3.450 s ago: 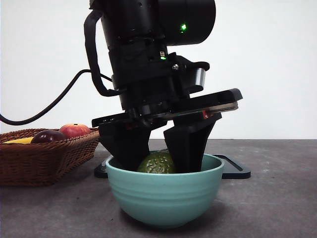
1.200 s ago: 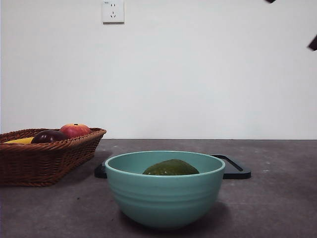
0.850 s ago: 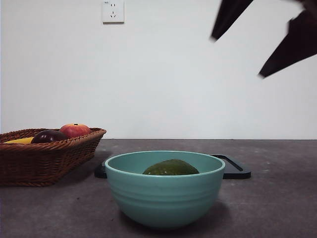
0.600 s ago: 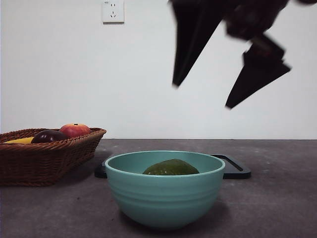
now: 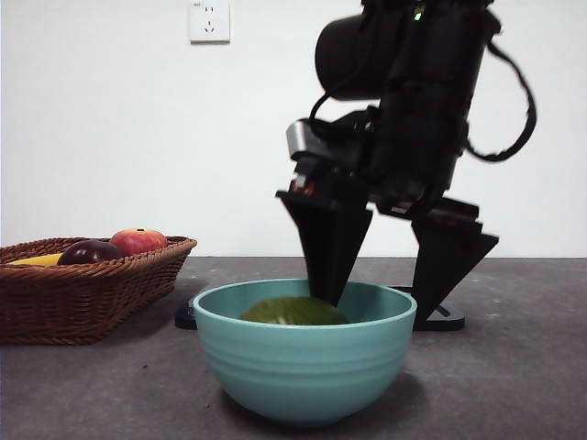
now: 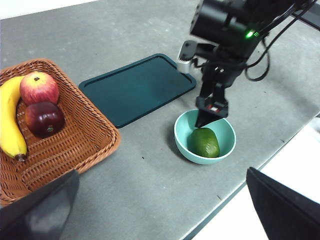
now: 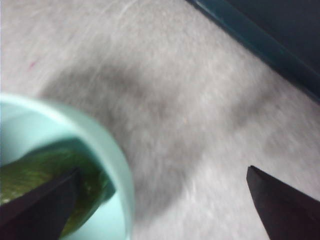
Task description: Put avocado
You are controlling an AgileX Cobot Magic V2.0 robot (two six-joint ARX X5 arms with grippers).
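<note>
Blurred, close over bowl [image 7: 117, 165] rim and grey surface [image 7: 175, 100].
Spread wide: black jaws, one tip inside the bowl against the avocado [image 7: 45, 177], the other outside over bare surface. Across the far corner, edge of a dark teal tray [image 7: 270, 35].

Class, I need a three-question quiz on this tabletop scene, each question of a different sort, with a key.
1. True or false: the avocado lies in the teal bowl.
2. Which gripper straddles the bowl's rim? A) right gripper B) left gripper
3. Fill in: beside the banana, the wicker basket holds an apple and a dark ____ fruit.

Key: 1 true; 2 A; 3 maroon.
</note>
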